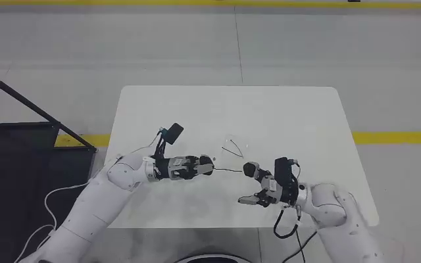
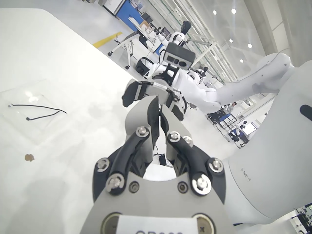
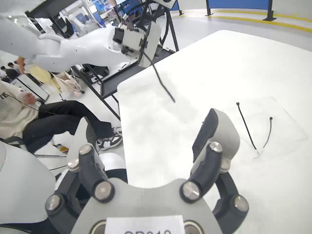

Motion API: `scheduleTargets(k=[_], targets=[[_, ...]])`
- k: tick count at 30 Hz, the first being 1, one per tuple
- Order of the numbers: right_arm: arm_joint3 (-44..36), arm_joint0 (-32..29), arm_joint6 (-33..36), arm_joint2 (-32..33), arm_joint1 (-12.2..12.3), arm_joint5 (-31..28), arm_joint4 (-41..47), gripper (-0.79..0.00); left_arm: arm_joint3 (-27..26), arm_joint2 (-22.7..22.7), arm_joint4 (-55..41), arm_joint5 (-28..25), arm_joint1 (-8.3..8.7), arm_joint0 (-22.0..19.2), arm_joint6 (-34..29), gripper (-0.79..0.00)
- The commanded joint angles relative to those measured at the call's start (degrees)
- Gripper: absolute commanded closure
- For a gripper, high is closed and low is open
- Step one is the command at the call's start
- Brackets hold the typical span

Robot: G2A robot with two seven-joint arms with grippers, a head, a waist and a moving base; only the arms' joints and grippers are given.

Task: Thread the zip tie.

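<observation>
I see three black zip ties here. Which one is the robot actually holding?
The zip tie sticking out of the left gripper, raised above the table. The other two zip ties lie flat on a clear bag, untouched.

Glossy white rounded arm shells are running into grey metal wrist plates studded with silver round-headed screws. Black linkage bars are carrying the left gripper and right gripper, whose pale fingers are wearing black ribbed pads. A black camera box is riding a wrist, black cables are trailing, and a small grey printed mark is sitting on one white shell
</observation>
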Motion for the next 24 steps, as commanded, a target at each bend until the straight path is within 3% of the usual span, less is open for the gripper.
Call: scheduleTargets(k=[1, 11, 17, 20, 22, 24], targets=[[0.3, 0.9, 1.1, 0.7, 0.1, 2.9, 1.4, -0.785, 0.2, 0.1, 0.9, 0.1, -0.04, -0.2, 0.2, 0.0], [-0.3, 0.8, 1.1, -0.3, 0.1, 4.3, 1.0, -0.785, 0.3, 0.9, 2.8, 0.5, -0.24, -0.5, 0.7, 0.0], [1.3, 3.2, 4.1, -2.9, 0.2, 4.8, 5.9, -0.785, 0.0, 1.4, 3.0, 0.7, -0.26, -0.7, 0.3, 0.0], [2.1, 4.2, 6.2, -3.7, 0.5, 4.2, 8.4, -0.554, 0.2, 1.3, 3.0, 0.6, -0.19, -0.6, 0.4, 0.0], [2.5, 4.8, 7.3, -4.0, 0.6, 4.2, 9.6, -0.351, 0.2, 1.3, 3.0, 0.6, -0.15, -0.5, 0.4, 0.0], [2.9, 5.3, 8.4, -4.4, 0.8, 4.5, 10.5, -0.299, 0.3, 1.3, 2.9, 0.5, -0.13, -0.5, 0.5, 0.0]])
